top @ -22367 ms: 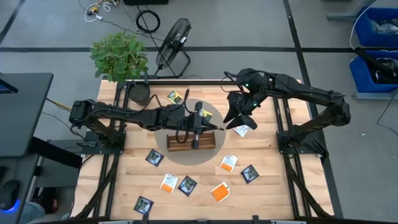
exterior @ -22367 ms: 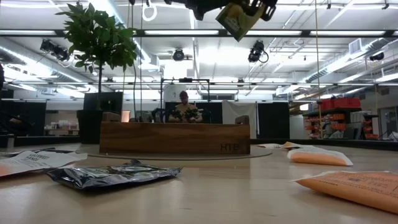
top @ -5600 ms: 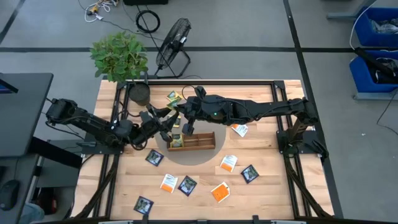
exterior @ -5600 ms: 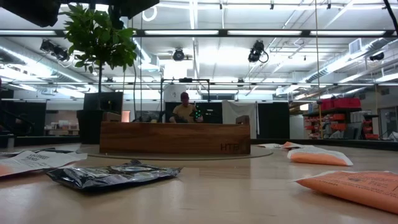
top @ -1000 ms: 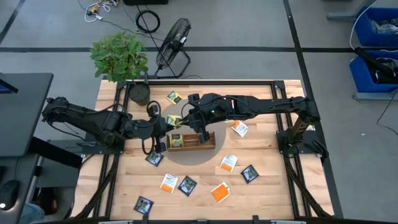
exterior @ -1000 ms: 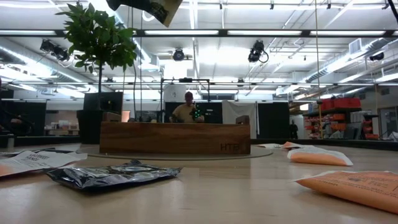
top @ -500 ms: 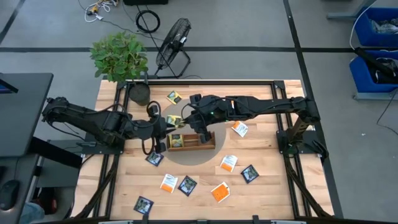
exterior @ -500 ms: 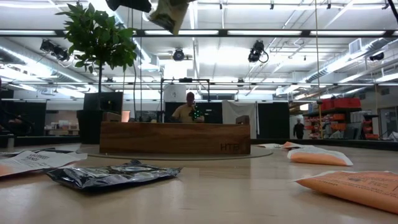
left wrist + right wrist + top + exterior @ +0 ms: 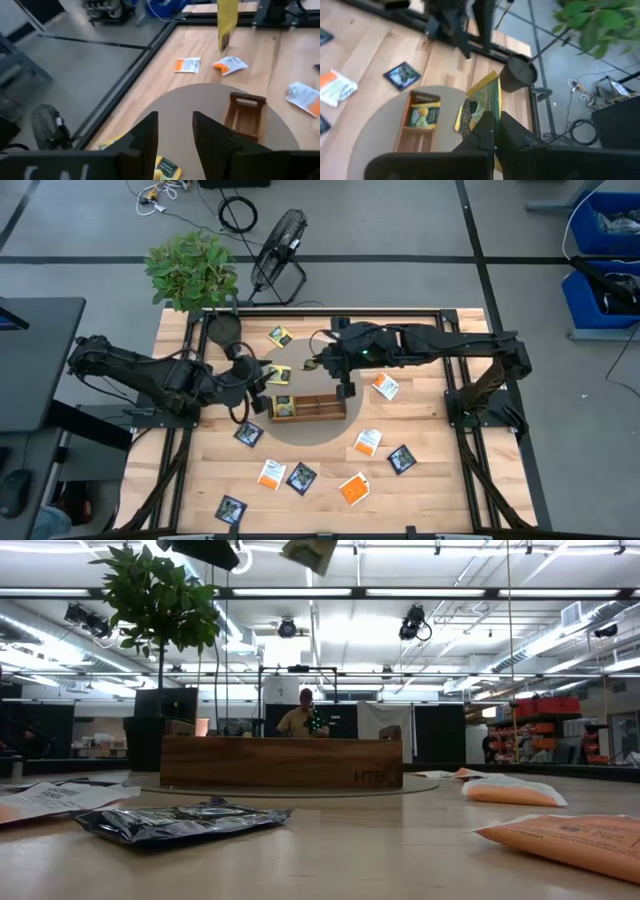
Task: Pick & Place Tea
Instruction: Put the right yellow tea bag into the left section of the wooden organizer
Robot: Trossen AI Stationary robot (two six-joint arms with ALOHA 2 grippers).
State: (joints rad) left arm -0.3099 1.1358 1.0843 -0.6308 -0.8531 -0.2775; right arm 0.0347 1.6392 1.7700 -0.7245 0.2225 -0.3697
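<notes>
A yellow-green tea sachet hangs in the air above the round mat, with my right gripper shut on it. The low view shows it tilted at the top. My left gripper stands open and holds nothing, a little to the table's left of the sachet. The long wooden tray lies on the mat with one yellow sachet flat in its left end. Another yellow sachet lies on the mat under my left gripper. My right gripper pinches the yellow-green sachet between its two fingers at one edge. It comes from the table's right, slanting down. The sachet juts out past the fingertips and hangs tilted, lifted clear of the mat and the tray.
Orange-and-white sachets and dark navy sachets lie scattered over the table's near half. Another orange-and-white one lies right of the tray, and a yellow one at the far side. A potted plant stands at the far left corner.
My right gripper has shut on the sachet that my left gripper held up. My left gripper has opened, let it go and turned a good way. My right gripper has then carried the sachet toward the table's right, away from my left gripper.
</notes>
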